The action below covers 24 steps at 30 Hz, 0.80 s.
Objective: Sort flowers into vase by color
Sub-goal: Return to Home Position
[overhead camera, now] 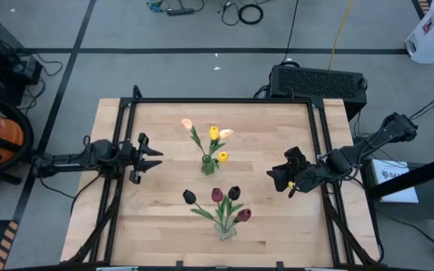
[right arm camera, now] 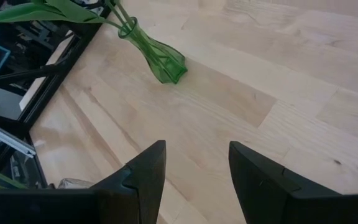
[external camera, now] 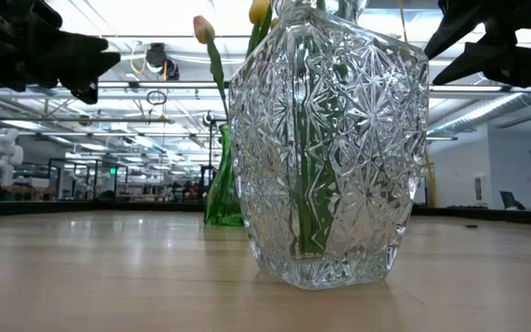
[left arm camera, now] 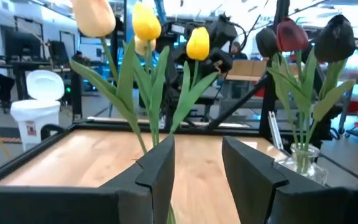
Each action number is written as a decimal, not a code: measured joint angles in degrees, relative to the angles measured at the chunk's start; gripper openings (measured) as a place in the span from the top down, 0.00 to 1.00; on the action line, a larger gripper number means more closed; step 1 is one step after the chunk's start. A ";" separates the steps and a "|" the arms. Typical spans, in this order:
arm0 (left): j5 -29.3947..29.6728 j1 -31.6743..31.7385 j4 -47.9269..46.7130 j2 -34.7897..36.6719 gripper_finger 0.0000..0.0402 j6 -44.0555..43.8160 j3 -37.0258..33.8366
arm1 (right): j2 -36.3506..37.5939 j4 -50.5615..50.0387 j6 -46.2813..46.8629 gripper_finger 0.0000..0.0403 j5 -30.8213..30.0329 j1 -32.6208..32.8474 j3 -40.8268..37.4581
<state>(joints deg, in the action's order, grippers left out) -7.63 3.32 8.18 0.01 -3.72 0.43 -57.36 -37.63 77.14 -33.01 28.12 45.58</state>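
Between left end effector (overhead camera: 159, 158) and right end effector (overhead camera: 274, 179) stand the flowers (overhead camera: 214, 133).

Almost no legible text anywhere.

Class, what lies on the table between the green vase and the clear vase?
Nothing: the high view shows bare table between the green vase and the clear vase.

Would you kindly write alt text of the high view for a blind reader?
On a pale wooden table, a slim green glass vase holds yellow and peach artificial tulips at centre; below it, a clear cut-glass vase holds maroon and near-black tulips. The left gripper and right gripper hang open and empty at either side.
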 joint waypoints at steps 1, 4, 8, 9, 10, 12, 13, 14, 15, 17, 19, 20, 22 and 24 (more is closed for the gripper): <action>-0.10 0.10 -0.50 0.00 0.65 0.02 0.02 | 0.02 0.09 0.00 0.58 0.00 0.00 0.00; 0.20 0.10 -3.67 0.00 0.65 0.07 0.00 | 0.00 0.05 -0.04 0.58 0.02 0.00 0.00; 0.76 0.10 -6.62 -0.05 0.65 -0.28 0.00 | 0.00 -0.08 -2.86 0.58 0.07 0.00 0.00; 0.78 0.10 -6.59 -0.11 0.65 -0.33 0.00 | 0.02 -0.10 -4.18 0.58 0.05 0.00 0.00; 0.78 0.10 -6.62 -0.21 0.65 -0.32 0.00 | 0.02 -0.09 -5.09 0.58 0.06 -0.02 0.00; 0.80 0.10 -6.64 -0.24 0.65 -0.33 0.00 | 0.00 -0.08 -5.51 0.59 0.12 -0.04 0.00; 0.82 0.10 -6.66 -0.22 0.65 -0.33 0.00 | 0.01 -0.06 -5.52 0.60 0.11 -0.04 0.00; 0.82 0.10 -6.69 -0.24 0.65 -0.33 0.00 | 0.02 -0.07 -5.64 0.62 0.11 -0.04 0.00; 0.82 0.10 -6.69 -0.24 0.65 -0.33 0.00 | 0.00 -0.11 -6.00 0.65 0.13 -0.04 0.00; 0.83 0.10 -6.71 -0.24 0.65 -0.33 0.00 | 0.00 -0.24 -7.60 0.72 0.11 -0.04 0.00; 0.86 0.10 -6.73 -0.24 0.65 -0.33 0.00 | 0.00 -0.57 -9.93 0.81 0.11 -0.04 0.00; 0.87 0.10 -6.73 -0.24 0.65 -0.33 0.00 | 0.00 -0.81 -11.26 0.86 0.11 -0.04 0.00; 0.95 0.10 -6.77 -0.24 0.65 -0.33 0.00 | 0.00 -1.93 -14.86 0.95 0.08 -0.04 0.00; 0.97 0.10 -6.79 -0.24 0.65 -0.33 -0.02 | 0.00 -2.96 -18.86 0.98 0.11 -0.04 0.00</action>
<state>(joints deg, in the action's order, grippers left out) -6.66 3.42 1.39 -0.23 -4.05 0.41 -57.36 -40.60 58.29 -32.91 28.08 45.58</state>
